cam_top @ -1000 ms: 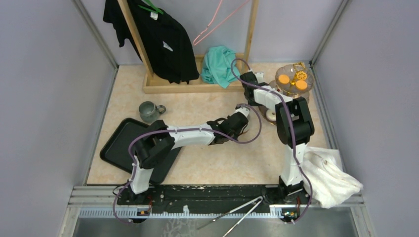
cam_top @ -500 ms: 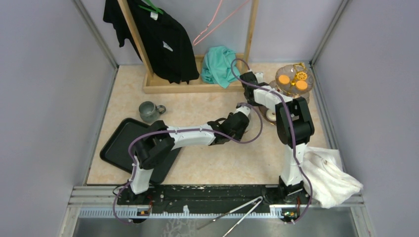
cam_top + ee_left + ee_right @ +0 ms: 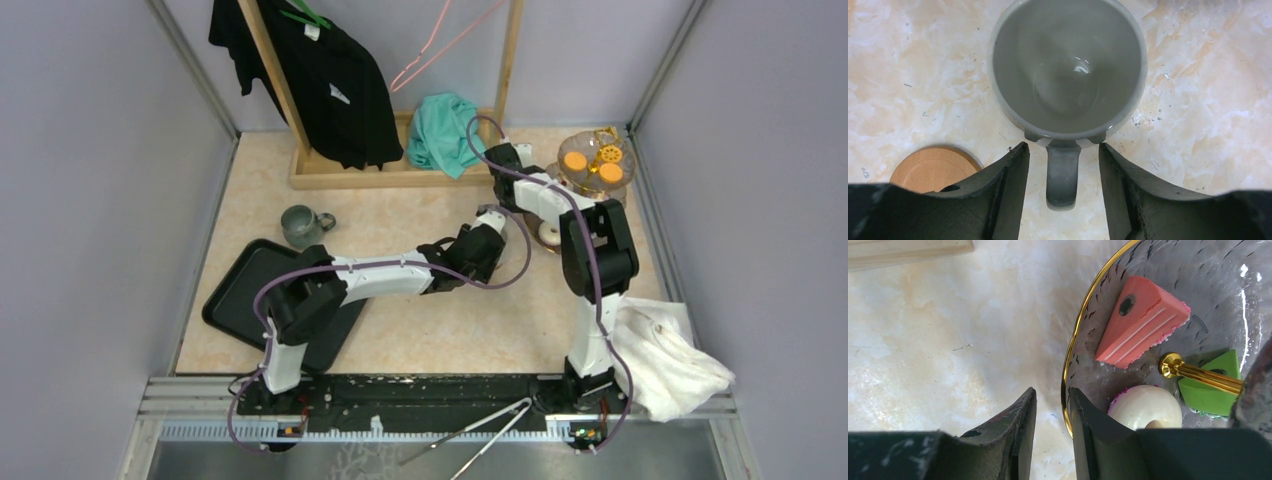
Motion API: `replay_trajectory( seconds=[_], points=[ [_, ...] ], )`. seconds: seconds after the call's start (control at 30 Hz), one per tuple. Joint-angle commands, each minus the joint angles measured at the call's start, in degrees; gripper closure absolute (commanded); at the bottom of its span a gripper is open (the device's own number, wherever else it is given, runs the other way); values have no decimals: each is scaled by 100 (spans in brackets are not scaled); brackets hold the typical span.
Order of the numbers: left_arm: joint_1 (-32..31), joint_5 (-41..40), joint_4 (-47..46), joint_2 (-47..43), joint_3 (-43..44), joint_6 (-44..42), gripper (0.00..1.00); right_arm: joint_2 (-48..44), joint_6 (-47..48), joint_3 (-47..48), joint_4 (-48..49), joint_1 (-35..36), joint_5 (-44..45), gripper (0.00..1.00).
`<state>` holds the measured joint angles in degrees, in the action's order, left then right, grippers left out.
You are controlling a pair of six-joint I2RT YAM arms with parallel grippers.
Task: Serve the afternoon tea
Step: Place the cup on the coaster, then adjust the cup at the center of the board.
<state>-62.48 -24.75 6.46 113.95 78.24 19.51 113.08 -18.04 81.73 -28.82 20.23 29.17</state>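
My left hand [image 3: 1063,150] is open, with a finger on each side of the handle [image 3: 1063,176] of the mug [image 3: 1068,65]. There is a gap on both sides, so neither finger touches it. The cup itself stands upright just ahead of my fingertips and looks empty. A wooden coaster [image 3: 933,167] lies just outside my left finger. The thin handle worries me: if I close off-centre the mug will twist round, and lifted by the handle alone it may swing and tip. Dropping lower could also bump the coaster.

My right hand [image 3: 1052,392] is nearly closed but not clamped. The gold rim of the stand [image 3: 1074,340] runs between my fingers, hard against the finger over the plate, with a sliver of table showing beside the other. Just past that finger lie a white sweet [image 3: 1148,407], a pink wedge [image 3: 1140,322] and a green piece [image 3: 1210,385], around the gold post [image 3: 1198,372]. Pinching smooth glass at one edge looks risky: it may slip, or the tall stand may tilt as I pull, sliding these sweets and shaking the orange discs [image 3: 575,160] on top
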Motion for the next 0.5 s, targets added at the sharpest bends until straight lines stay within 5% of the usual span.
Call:
replay_trajectory(
  seconds=[0.0,0.2,0.47],
  points=[
    [-36,-159,-65,-215,-18,24,42,-419,24,76,89,112,47,68],
    [-36,-287,-25,-114,-62,26,59,-479,46,124,44,157,100,69],
    [-36,-380,-13,-205,-147,64,64,-490,46,144,23,213,124,68]
  ],
)
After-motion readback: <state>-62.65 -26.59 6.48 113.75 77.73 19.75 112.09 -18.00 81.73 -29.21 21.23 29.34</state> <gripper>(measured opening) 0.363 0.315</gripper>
